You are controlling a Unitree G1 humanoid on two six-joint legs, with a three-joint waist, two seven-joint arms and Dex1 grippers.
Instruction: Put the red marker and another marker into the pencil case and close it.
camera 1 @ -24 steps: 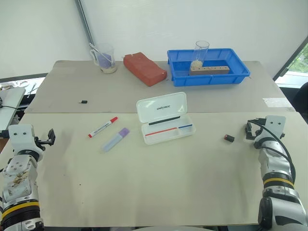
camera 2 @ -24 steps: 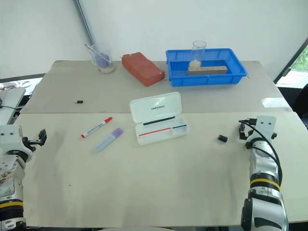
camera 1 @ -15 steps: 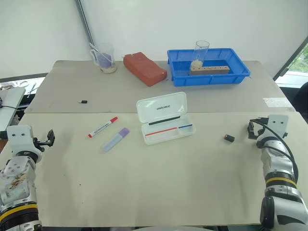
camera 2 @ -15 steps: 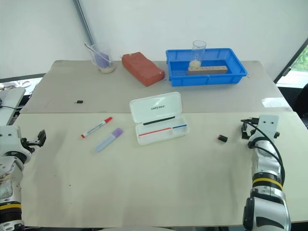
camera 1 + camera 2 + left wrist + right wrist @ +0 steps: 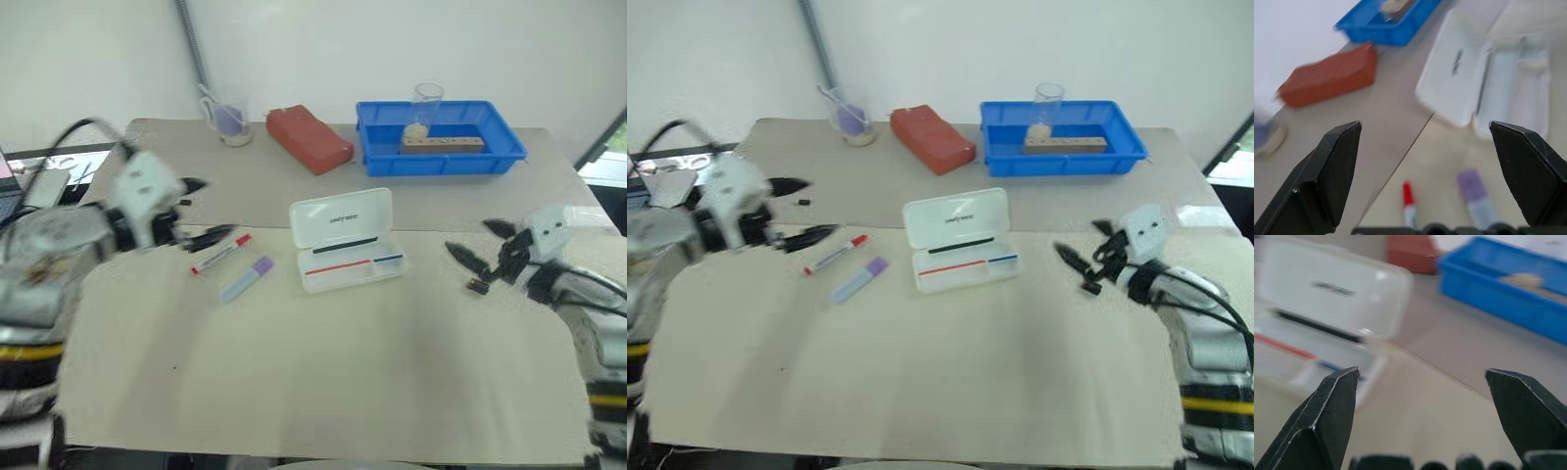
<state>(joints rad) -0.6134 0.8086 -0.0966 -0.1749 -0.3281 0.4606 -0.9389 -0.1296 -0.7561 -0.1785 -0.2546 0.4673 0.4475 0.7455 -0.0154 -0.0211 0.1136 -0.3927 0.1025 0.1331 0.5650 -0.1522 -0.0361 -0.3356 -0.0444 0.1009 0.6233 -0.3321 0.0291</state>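
A: Item one, left pincer (image 5: 201,211). Pose?
B: Raised over the worktop (image 5: 313,372), reaching inward toward the middle, fingers spread wide, nothing between them. Blurred in the head views.

A: Item two, right pincer (image 5: 478,245).
B: Also lifted, pointing inward toward the pencil case (image 5: 348,240), fingers wide apart and empty. A small dark object with a red end (image 5: 477,286) lies on the worktop just below it.

A: Item three, red marker (image 5: 220,254).
B: Flat on the worktop, just beyond the left pincer's fingertips. Long axis diagonal; red cap points away from the robot and toward the case, tail toward the robot's left.

A: Item four, purple-capped marker (image 5: 246,279).
B: Beside the red marker, on its nearer side, roughly parallel. Purple cap toward the case, pale barrel trailing back toward the robot's left. In the left wrist view both lie between the spread fingers.

A: Item five, pencil case.
B: Open, between the two pincers, lid tilted back with its dark lettering showing. Long axis across the worktop, slightly skewed. Inside the base, a black stick, a red stick and a short blue piece lie lengthwise.

A: Other stock?
B: Far side: blue tray (image 5: 505,157), red-brown block (image 5: 310,139), clear beaker (image 5: 229,119).
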